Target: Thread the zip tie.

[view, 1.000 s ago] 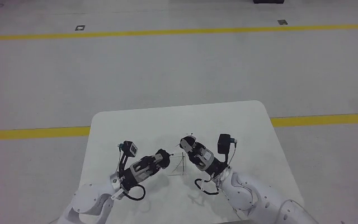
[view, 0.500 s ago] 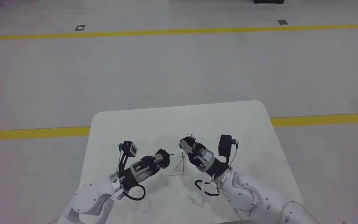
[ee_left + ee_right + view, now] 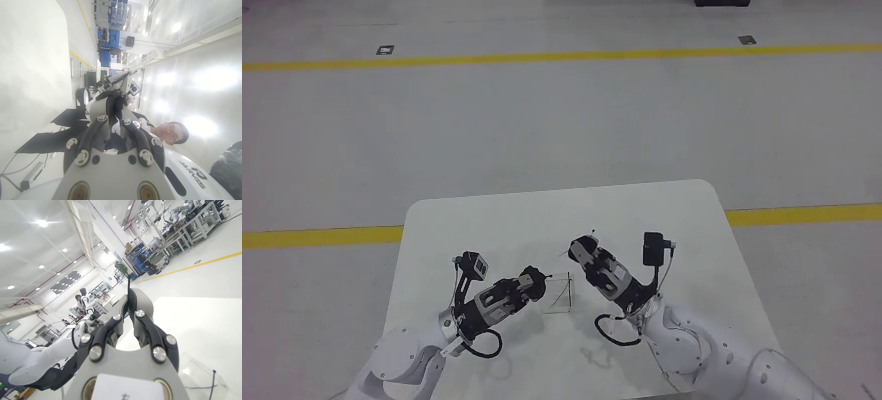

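Right claw [image 3: 130, 295] clamps the thin black plastic zip tie [image 3: 129, 281], leaving its end free for threading; left claw [image 3: 115, 95] is pinched together.

Zip tie [image 3: 129, 283]: black plastic. Table [image 3: 662, 215]: smooth, matt. Right gripper [image 3: 129, 299]: matt grey fingers [image 3: 144, 303], ribbed pads [image 3: 133, 301].

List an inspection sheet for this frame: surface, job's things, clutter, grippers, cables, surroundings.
Surface: white table with rounded corners.
Job's things: thin black plastic zip tie standing upright from the right gripper; a second black strand at a clear plastic tray.
Clutter: nothing seen.
Grippers: right gripper shut on the zip tie; left gripper shut, contents unclear.
Cables: black cable loops at both wrists.
Surroundings: grey floor with yellow lines.
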